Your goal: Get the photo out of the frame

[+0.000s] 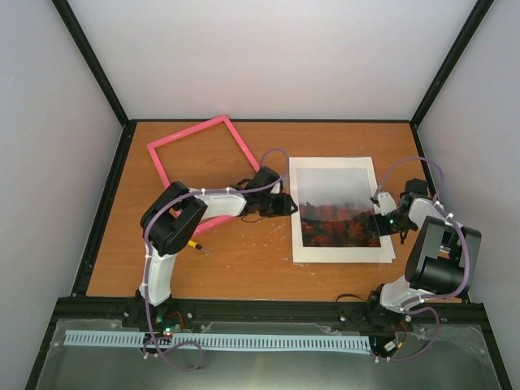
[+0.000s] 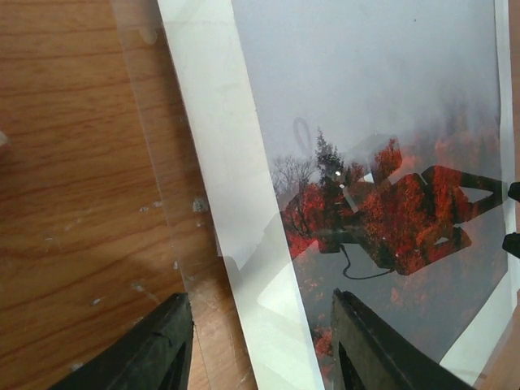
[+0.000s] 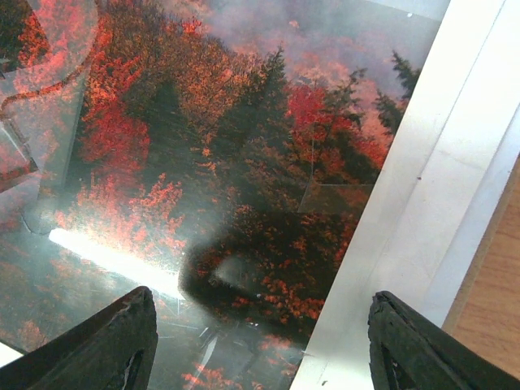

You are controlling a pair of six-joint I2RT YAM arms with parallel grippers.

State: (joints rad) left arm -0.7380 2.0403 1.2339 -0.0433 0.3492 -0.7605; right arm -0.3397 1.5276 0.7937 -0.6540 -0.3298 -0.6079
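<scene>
The photo (image 1: 335, 203), red-orange forest under misty sky, lies flat on the table right of centre, outside the frame. The bright-pink frame (image 1: 188, 138) lies at the back left with only tabletop showing inside it. My left gripper (image 1: 288, 203) is open at the photo's left edge, its jaws straddling the white border (image 2: 219, 146) low over the photo (image 2: 390, 122). My right gripper (image 1: 379, 218) is open at the right edge, low over the photo (image 3: 227, 122). Both grippers hold nothing.
A white sheet (image 1: 341, 253) lies under the photo and sticks out beyond it (image 3: 455, 146). A clear glossy pane (image 2: 154, 122) seems to cover the photo and overhang the wood. A small yellow-handled screwdriver (image 1: 195, 244) lies by the left arm. Black rails edge the table.
</scene>
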